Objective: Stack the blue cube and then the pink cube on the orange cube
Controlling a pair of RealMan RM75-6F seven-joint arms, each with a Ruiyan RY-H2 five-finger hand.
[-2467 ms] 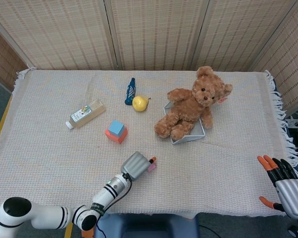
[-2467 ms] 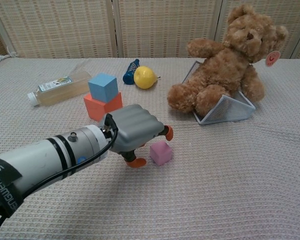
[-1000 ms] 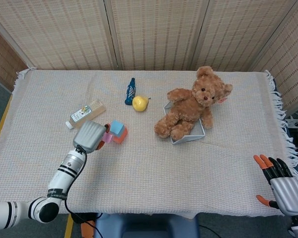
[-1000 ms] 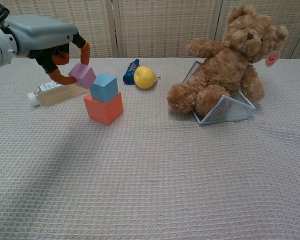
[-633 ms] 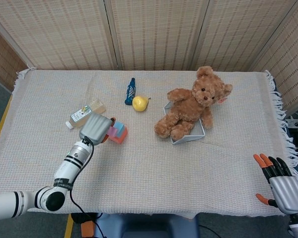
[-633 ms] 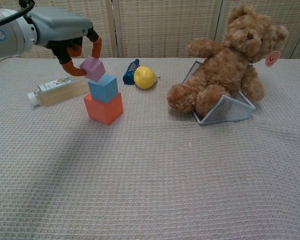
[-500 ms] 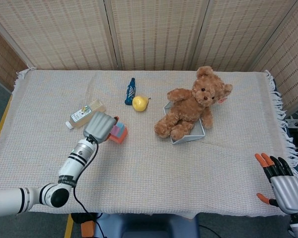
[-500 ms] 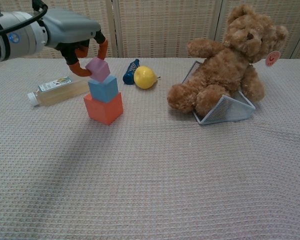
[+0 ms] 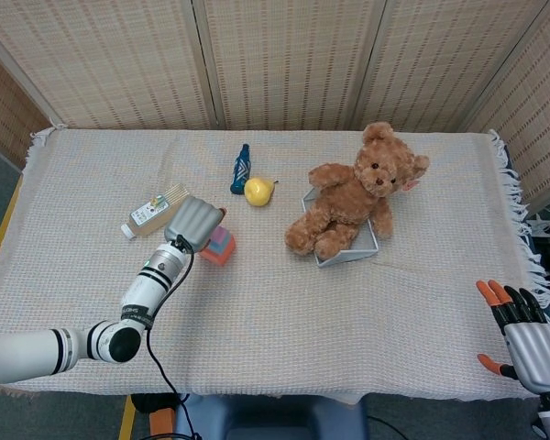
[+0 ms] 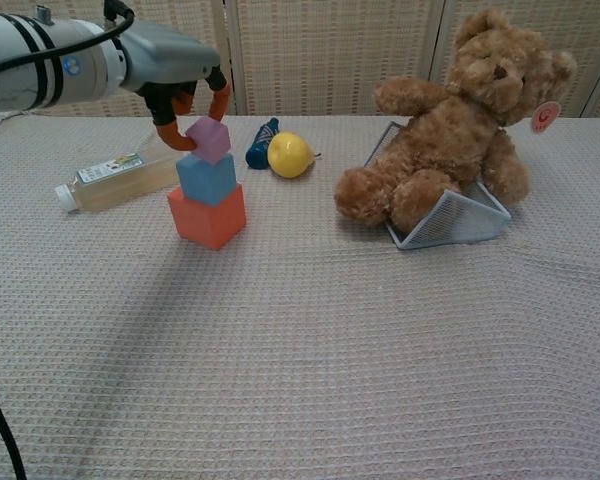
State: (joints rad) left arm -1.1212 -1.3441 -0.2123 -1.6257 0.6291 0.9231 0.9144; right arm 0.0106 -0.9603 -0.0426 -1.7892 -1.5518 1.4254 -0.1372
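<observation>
Here we hold the pink cube (image 10: 210, 139) over the two-cube stack with our left hand (image 10: 176, 70).

Our left hand's orange-tipped fingers (image 10: 218, 101) pinch the pink cube from above; it sits tilted, at the top face of the blue cube (image 10: 206, 178), though we cannot tell whether it rests there fully. The blue cube stands on the orange cube (image 10: 208, 215) on the woven cloth (image 10: 310, 350). In the head view our left hand (image 9: 192, 223) covers only a small part of the stack. Our right hand (image 9: 524, 337) hangs at the table's near right corner, fingers apart and holding nothing. Behind the stack lie a bottle (image 10: 116, 177), a blue object (image 10: 261, 143) and a yellow pear-like fruit (image 10: 289, 155); a teddy bear (image 10: 457, 124) sits in a wire tray (image 10: 450, 223).
</observation>
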